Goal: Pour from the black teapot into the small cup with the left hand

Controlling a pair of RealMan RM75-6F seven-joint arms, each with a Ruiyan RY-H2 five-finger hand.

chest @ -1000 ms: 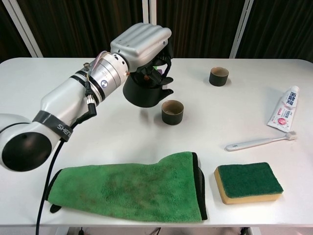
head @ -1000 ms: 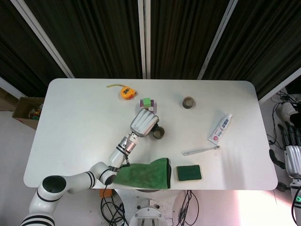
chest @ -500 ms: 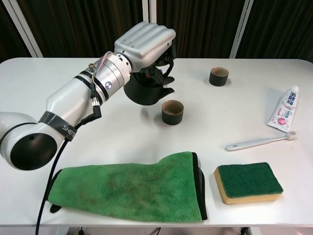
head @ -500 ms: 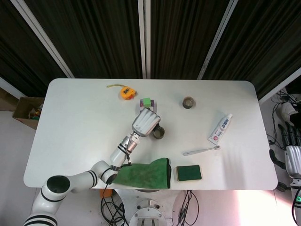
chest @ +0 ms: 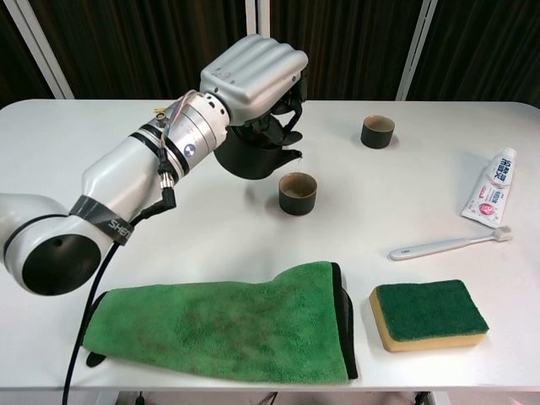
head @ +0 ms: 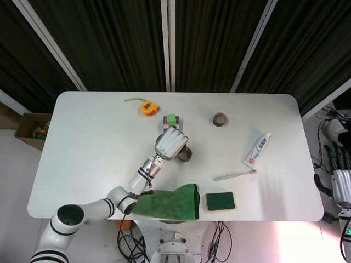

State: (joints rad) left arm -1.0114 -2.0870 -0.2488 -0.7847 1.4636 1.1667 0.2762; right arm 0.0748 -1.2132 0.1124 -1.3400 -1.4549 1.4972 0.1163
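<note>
Near the table's (chest: 76, 143) middle, the black teapot (chest: 251, 160) hangs tilted, its spout just above the small cup (chest: 297, 192), with a thin trickle of water falling into it. A second cup (chest: 377, 132) stands well apart toward the far edge. Bare tabletop lies left of the pot. The left hand (chest: 253, 80) holds the teapot from above, fingers curled around it.
</note>
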